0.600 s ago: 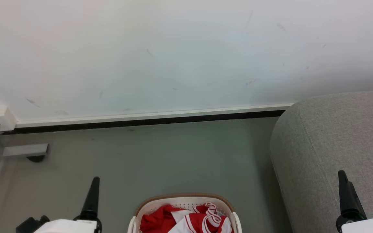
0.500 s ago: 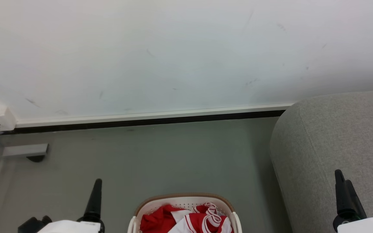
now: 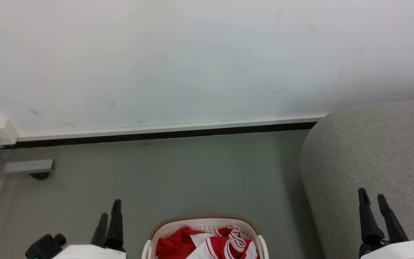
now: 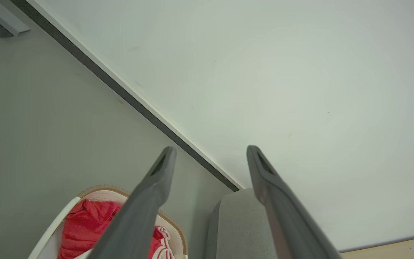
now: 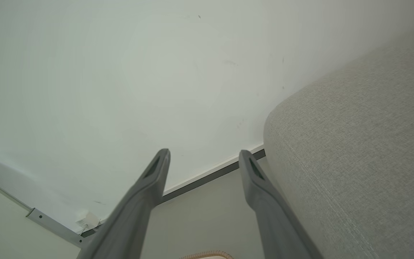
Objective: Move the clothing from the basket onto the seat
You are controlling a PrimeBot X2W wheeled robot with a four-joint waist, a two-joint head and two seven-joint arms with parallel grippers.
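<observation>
Red and white clothing heaped inside white basket on grey floor, well apart from the floor's far edge, grey seat at its right, left gripper and right gripper each with 2 fingers spread wide, holding nothing

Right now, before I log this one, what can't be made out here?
Basket: head view's bottom edge cuts off its near half.
Clothing: cut by the same edge; garment count unclear.
Left wrist view: a finger of the left gripper covers part of the clothing.
Seat: runs past the head view's right edge; extent unknown.
</observation>
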